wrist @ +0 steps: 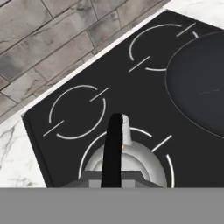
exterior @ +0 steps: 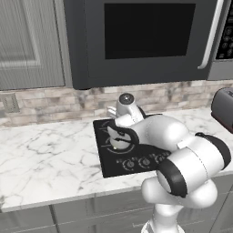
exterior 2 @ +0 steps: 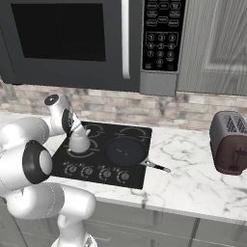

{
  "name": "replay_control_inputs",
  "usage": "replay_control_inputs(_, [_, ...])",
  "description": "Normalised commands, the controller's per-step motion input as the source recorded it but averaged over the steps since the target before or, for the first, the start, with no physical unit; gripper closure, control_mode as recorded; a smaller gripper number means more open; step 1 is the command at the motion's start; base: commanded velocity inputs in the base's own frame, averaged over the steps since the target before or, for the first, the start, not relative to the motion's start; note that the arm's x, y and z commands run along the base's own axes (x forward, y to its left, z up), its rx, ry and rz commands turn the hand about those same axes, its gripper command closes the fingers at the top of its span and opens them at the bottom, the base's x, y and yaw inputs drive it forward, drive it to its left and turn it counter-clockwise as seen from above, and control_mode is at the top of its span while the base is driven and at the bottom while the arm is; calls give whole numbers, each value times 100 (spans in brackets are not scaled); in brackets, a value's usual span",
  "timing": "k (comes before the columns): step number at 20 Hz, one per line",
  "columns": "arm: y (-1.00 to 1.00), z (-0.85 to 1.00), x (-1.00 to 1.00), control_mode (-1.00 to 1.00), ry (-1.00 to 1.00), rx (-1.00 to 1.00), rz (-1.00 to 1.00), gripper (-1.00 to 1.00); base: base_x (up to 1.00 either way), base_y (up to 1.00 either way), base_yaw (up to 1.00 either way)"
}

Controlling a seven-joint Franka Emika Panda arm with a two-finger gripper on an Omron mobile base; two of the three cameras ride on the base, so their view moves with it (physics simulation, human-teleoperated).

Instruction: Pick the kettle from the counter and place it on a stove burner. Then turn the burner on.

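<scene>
The small pale kettle [exterior 2: 79,142] stands upright on the front-left stove burner [wrist: 169,167] of the black glass cooktop [exterior 2: 140,132]. In the hand view the burner's pale ring circles the kettle [wrist: 131,164], and I see no red glow. The gripper [exterior 2: 77,127] reaches down from above and is shut on the kettle's thin black arched handle [wrist: 113,144]. In the left base view the arm covers part of the kettle [exterior: 116,138]. The white marble counter [exterior: 45,150] runs along both sides of the cooktop.
A dark frying pan [exterior 2: 126,150] sits on the right burner, its handle pointing right. A row of knobs [exterior 2: 99,172] lines the cooktop's front edge. A boxy dark toaster [exterior 2: 230,142] stands on the counter to the right. A microwave [exterior: 145,36] hangs above.
</scene>
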Motion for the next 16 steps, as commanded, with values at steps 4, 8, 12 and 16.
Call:
replay_control_inputs(4, [0,-19,0,-100,0,0,0,100,0,0,0])
replay_control_inputs(8, [0,-18,0,-100,0,0,0,100,0,0,0])
replay_control_inputs(12, [0,-6,0,-100,0,0,0,100,0,0,0])
replay_control_inputs(16, [0,0,0,-100,0,0,0,-100,0,0,0])
